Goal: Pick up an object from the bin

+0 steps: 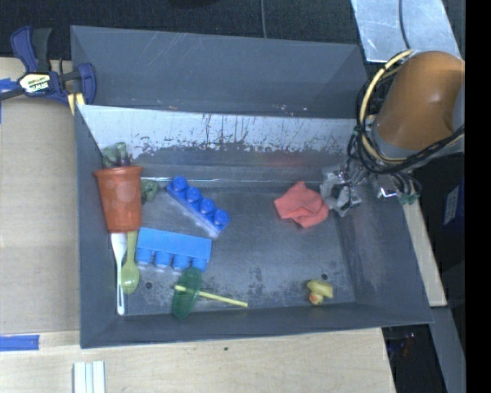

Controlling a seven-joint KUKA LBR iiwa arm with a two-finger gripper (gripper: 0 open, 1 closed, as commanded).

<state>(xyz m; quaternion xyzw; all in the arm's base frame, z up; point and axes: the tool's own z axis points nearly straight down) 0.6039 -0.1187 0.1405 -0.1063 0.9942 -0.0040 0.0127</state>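
My gripper [340, 195] sits at the right side of the bin, just right of a crumpled red cloth [302, 205], with its metal fingertips close to the cloth's right edge. Nothing shows between the fingers. A small yellow toy [318, 291] lies near the bin's front right corner, well below the gripper.
On the left side lie an orange cup [119, 196], a blue toy block [173, 248], a darker blue studded piece [197, 204], a white-and-green spoon [124, 268] and a green thing with a yellow stick [188, 293]. The arm's orange dome hangs over the right wall.
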